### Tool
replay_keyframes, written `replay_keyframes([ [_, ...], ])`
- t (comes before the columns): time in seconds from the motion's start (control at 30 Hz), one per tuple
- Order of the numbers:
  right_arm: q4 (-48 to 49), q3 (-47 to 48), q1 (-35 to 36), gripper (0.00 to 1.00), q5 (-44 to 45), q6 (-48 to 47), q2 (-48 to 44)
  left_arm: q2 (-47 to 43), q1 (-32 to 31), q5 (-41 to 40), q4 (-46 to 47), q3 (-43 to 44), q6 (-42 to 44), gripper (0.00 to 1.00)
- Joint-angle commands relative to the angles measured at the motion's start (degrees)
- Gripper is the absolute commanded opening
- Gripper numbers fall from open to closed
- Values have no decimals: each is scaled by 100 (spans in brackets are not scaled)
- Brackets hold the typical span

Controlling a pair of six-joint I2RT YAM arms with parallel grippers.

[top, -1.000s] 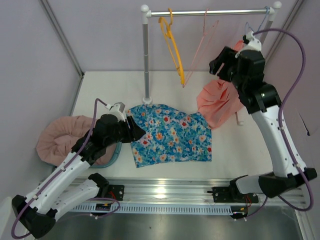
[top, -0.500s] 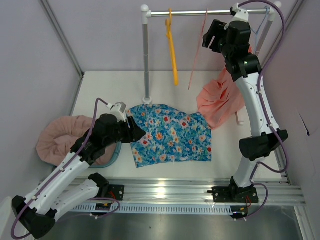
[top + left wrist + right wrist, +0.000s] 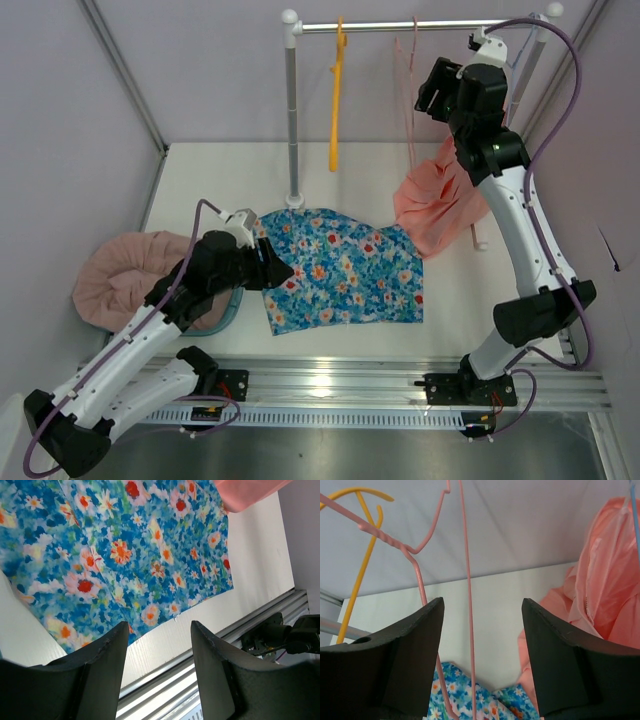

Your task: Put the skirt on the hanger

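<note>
The right fingers [image 3: 395, 665] are standing spread and pinching nothing, with one thin wire of the pink hanger [image 3: 468, 630] hanging in the gap between them and touching neither. Just beyond their left side a yellow hanger [image 3: 357, 570] is hanging from the same rail [image 3: 420, 24], and off their right side a salmon garment [image 3: 605, 590] is drooping. The left fingers [image 3: 95, 680] are also standing spread and gripping nothing, hovering over the near edge of the floral skirt [image 3: 125, 555], which is lying flat on the counter [image 3: 450, 290] just ahead of and below them. The step in hand looks like fetching the hanger, since the skirt is not yet lifted. Next, the right fingers are probably going to need to close squarely on that wire, lift its hook clear of the rail, and carry it down toward the skirt. The left fingers would need to pinch the waistband.
</note>
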Motion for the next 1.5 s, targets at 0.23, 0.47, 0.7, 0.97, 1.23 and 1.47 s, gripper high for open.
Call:
replay_keyframes([
  [0.23, 1101, -646, 21, 70, -707, -219, -1002, -67, -26, 180, 284, -132, 94, 58],
  [0.47, 249, 847, 57, 71, -1483, -685, 218, -50, -17, 250, 328, -132, 77, 58],
  [0.7, 135, 1786, 48, 70, -1456, -1054, 1169, -93, -17, 206, 231, -123, 129, 58],
  [0.97, 258, 2140, 21, 54, -1298, -1248, 1539, -269, -17, 75, 21, -114, 182, 58],
  [1.23, 530, 1596, -23, 54, -1342, -1292, 1135, -296, -17, 136, 82, -193, 147, 58],
  [1.47, 653, 1376, -93, 54, -1421, -1266, 977, -278, -17, 154, 117, -220, 121, 58],
])
